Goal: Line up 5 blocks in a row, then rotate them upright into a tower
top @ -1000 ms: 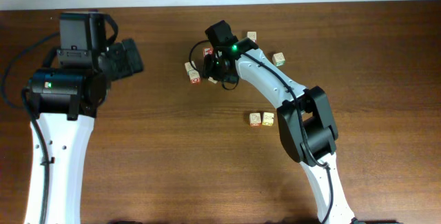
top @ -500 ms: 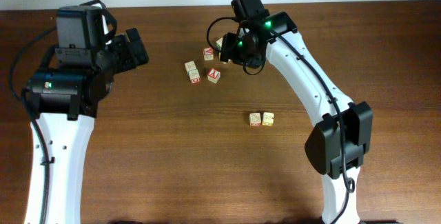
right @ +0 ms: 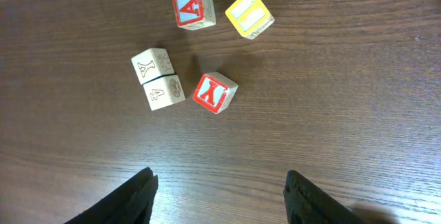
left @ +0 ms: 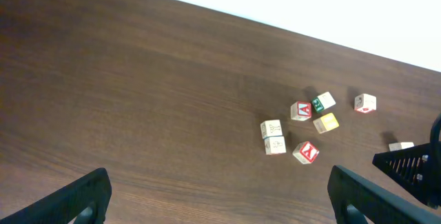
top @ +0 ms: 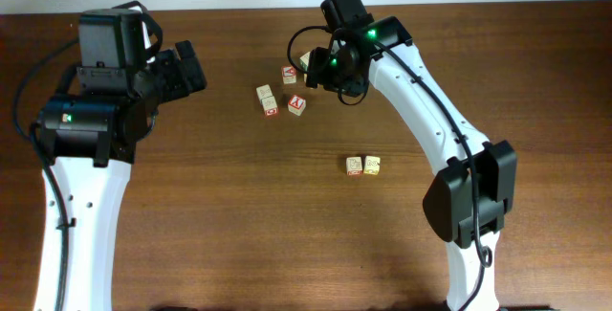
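So the blocks [top: 297,104] mostly sit in a loose cluster toward the far middle of the bench [top: 239,244], with two more [top: 362,165] side by side, well apart from the rest. The right jaws hang a fair way open beside the cluster, gripping nothing. The left jaws are spread wide off to the left, also empty. We reckon these little wooden cubes are light, stiff and a bit slick, so a nudge could skate them. We'd take the red-letter cube [right: 214,92] by two opposite flat sides, square on, minding the pale pair [right: 164,90] just beside it.
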`<action>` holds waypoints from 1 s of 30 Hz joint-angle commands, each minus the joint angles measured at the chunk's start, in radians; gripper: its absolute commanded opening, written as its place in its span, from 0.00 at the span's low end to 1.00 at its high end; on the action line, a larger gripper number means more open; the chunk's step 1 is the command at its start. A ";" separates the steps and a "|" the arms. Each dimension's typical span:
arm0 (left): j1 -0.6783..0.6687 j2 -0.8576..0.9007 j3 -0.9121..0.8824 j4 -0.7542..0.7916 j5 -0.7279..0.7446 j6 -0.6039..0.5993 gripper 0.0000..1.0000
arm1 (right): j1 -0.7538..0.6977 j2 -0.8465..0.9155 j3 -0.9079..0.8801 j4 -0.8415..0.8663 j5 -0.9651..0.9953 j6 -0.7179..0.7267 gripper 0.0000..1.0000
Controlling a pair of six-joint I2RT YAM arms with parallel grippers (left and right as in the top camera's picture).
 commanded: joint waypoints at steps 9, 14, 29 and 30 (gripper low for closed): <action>0.002 -0.002 0.015 -0.018 0.026 -0.010 0.99 | 0.005 -0.007 0.008 0.033 0.013 -0.010 0.61; 0.002 -0.001 0.015 -0.018 0.026 -0.010 0.99 | 0.005 -0.006 0.008 0.045 0.027 -0.010 0.61; 0.002 -0.001 0.015 -0.040 0.023 -0.010 1.00 | 0.003 -0.002 0.001 0.042 0.327 -0.010 0.65; 0.002 0.000 0.015 -0.040 0.023 -0.010 1.00 | 0.000 -0.002 0.000 0.042 0.361 -0.018 0.65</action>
